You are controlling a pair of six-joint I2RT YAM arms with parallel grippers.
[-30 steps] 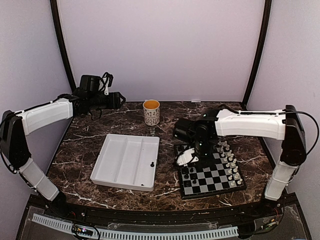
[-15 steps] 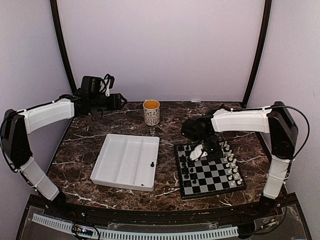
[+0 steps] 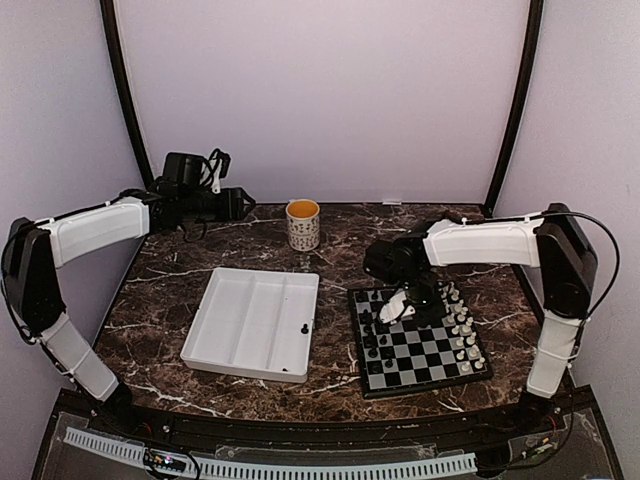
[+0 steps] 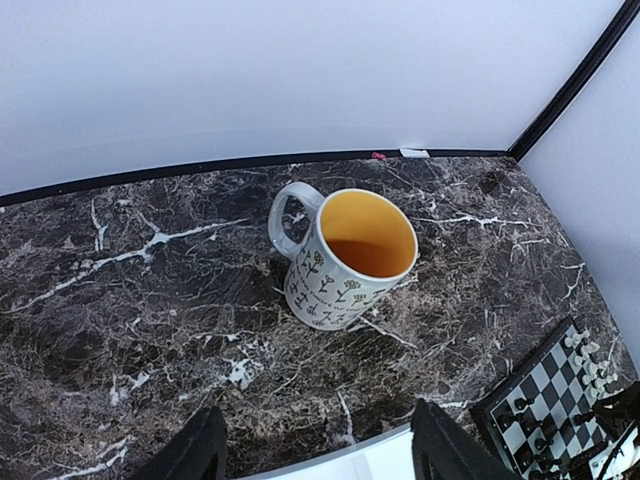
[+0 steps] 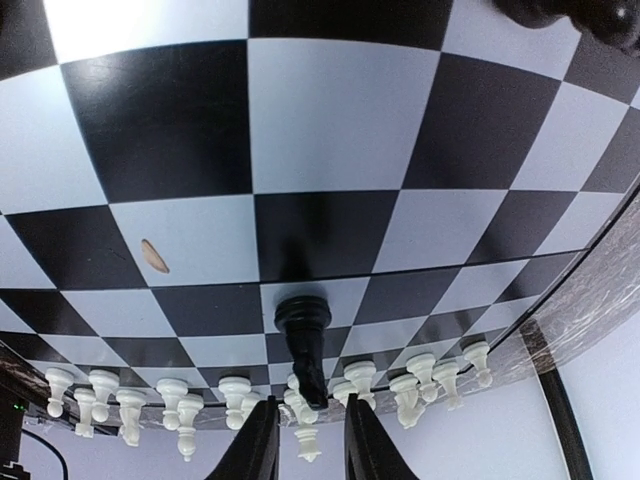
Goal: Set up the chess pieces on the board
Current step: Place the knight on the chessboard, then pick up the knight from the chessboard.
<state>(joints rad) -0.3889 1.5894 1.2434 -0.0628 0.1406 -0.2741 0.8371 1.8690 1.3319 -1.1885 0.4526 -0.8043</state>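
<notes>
Right hand (image 3: 397, 305) moved up the board (image 3: 432, 353); tray (image 3: 228, 318) holds one black piece (image 3: 304, 328).

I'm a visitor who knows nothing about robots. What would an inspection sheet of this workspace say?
Surface: dark marble table; no spills seen.
Job's things: chessboard, black pieces along its left, white pieces along its right; stray black piece in the tray.
Clutter: mug; white tray.
Tools: left tool open, empty, facing the mug; right tool open over a single black piece on the board.
Cables: black cable looped at the left wrist; second cable along the right arm.
Surroundings: pale walls, black corner posts.
</notes>
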